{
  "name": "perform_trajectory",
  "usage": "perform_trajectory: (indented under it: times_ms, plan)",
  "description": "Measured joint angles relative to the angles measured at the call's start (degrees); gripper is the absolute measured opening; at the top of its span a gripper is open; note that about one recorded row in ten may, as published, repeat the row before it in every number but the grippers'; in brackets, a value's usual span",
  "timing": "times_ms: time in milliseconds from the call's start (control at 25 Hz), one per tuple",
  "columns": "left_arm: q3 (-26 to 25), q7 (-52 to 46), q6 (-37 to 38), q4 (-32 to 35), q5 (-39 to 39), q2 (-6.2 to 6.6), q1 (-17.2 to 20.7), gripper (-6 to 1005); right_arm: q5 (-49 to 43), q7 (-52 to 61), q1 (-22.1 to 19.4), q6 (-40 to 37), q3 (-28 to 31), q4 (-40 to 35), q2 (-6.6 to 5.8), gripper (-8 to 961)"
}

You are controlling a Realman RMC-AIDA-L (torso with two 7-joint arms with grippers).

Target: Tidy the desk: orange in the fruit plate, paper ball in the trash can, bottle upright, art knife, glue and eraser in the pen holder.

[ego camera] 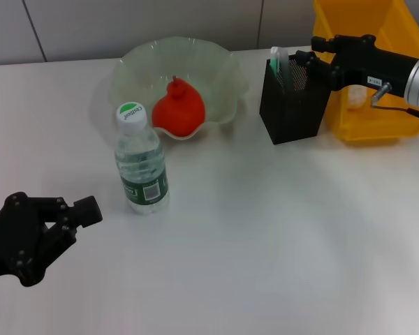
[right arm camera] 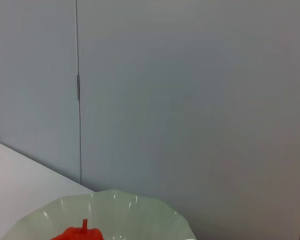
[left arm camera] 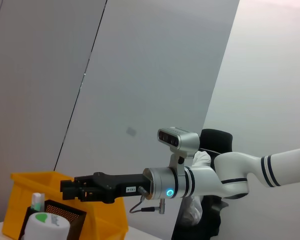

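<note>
White desk before grey wall panels. Bottle upright. Right gripper over pen holder, left gripper low; right fingers part open, left shut.

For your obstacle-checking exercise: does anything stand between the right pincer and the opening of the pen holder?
Nothing visible does. The right pincer hangs at the rim of the black mesh pen holder, directly over its open top. A white and green item already stands inside at the far side, away from the pincer.
</note>
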Motion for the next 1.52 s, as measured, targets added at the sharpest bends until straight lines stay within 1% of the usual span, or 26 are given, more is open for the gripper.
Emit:
perform_trajectory:
  times_ms: [120,360,400,440,480,520,560,640,680,720,800,880,920,1000,1040,1080,1120,1160,1240,1280,1320,1440,1480,1520]
  plan:
    - [0.0,0.0,0.0,0.0,0.1,-0.05,0.0,-2,0.1,-0.1,-0.5,0.1,0.0,-1.3,0.53,311]
    - [0.0,0.0,0.0,0.0,0.2,-0.02,0.1,-2,0.2,0.0,-0.6,-0.3,0.3,-1.8,0.70,386]
    - [0.0,0.0,0.0,0.0,0.2,-0.02,0.1,-2,0.3,0.0,-0.7,-0.4,0.4,-2.3,0.97,384]
    - [0.0,0.0,0.0,0.0,0.2,-0.01,0.1,-2,0.3,0.0,-0.7,-0.4,0.4,-2.3,0.97,383]
    - [0.0,0.0,0.1,0.0,0.2,0.01,0.2,-2,0.3,0.0,-1.3,-0.7,0.5,-3.7,1.66,381]
    - [0.0,0.0,0.1,0.0,0.2,0.03,0.2,-2,0.3,0.0,-1.3,-0.7,0.5,-3.7,1.66,380]
    - [0.0,0.0,0.1,0.0,0.2,0.04,0.2,-2,0.3,0.0,-1.5,-0.9,0.5,-4.6,2.02,378]
    - [0.0,0.0,0.1,0.0,0.1,0.05,0.2,-2,0.4,0.7,-2.2,-1.8,0.3,-7.2,2.83,378]
    - [0.0,0.0,0.1,0.0,0.1,0.06,0.2,-2,0.4,2.9,-2.9,-3.1,0.2,-10.4,3.57,378]
    - [0.0,0.0,0.1,0.0,0.1,0.06,0.2,-2,0.4,2.9,-2.9,-3.1,0.2,-10.4,3.57,377]
    - [0.0,0.0,0.1,0.0,0.1,0.06,0.1,-2,0.2,6.1,-3.4,-4.9,0.1,-13.5,3.93,377]
    - [0.0,0.0,0.1,0.0,0.1,0.07,0.1,-2,0.1,10.3,-4.5,-8.3,-0.1,-18.2,4.14,377]
    - [0.0,0.0,0.1,0.0,0.1,0.07,0.0,-2,0.1,10.3,-4.5,-8.3,-0.1,-18.2,4.14,377]
    - [0.0,0.0,0.1,0.0,0.0,0.07,0.0,-2,0.1,13.3,-5.3,-9.6,-0.9,-21.9,4.26,376]
    - [0.0,0.0,0.1,0.0,0.0,0.07,-0.1,-2,0.1,15.7,-5.7,-9.8,-1.8,-24.3,4.28,376]
    - [0.0,0.0,0.1,0.0,0.0,0.07,-0.1,-2,-0.3,20.8,-6.3,-9.7,-3.6,-28.5,4.18,376]
    - [0.0,0.0,0.1,0.0,0.0,0.07,-0.1,-2,-0.3,20.8,-6.3,-9.7,-3.6,-28.5,4.18,376]
    - [0.0,0.0,0.1,0.0,-0.1,0.07,-0.2,-2,-0.9,23.6,-6.4,-9.7,-4.4,-30.7,4.03,376]
    - [0.0,0.0,0.2,0.3,-0.2,0.07,-0.3,-2,-3.6,29.2,-6.3,-9.9,-5.1,-34.9,3.89,375]
    - [0.0,-0.2,0.2,0.5,-0.2,0.08,-0.5,-2,-7.2,35.1,-6.0,-10.6,-5.4,-39.5,3.94,375]
    - [0.0,-0.2,0.2,0.5,-0.2,0.08,-0.5,-2,-7.2,35.1,-6.0,-10.6,-5.4,-39.5,3.94,375]
    - [0.0,-0.5,0.2,0.7,-0.2,0.35,-1.0,-2,-10.0,41.9,-5.7,-12.8,-5.7,-45.5,4.04,375]
    - [0.0,-0.5,0.3,0.8,-0.3,0.45,-1.2,-2,-10.2,46.1,-5.5,-14.8,-5.4,-48.5,3.75,374]
    - [0.0,-0.6,0.3,0.8,-0.3,0.58,-1.4,-2,-10.2,46.1,-5.5,-14.8,-5.4,-48.5,3.75,374]
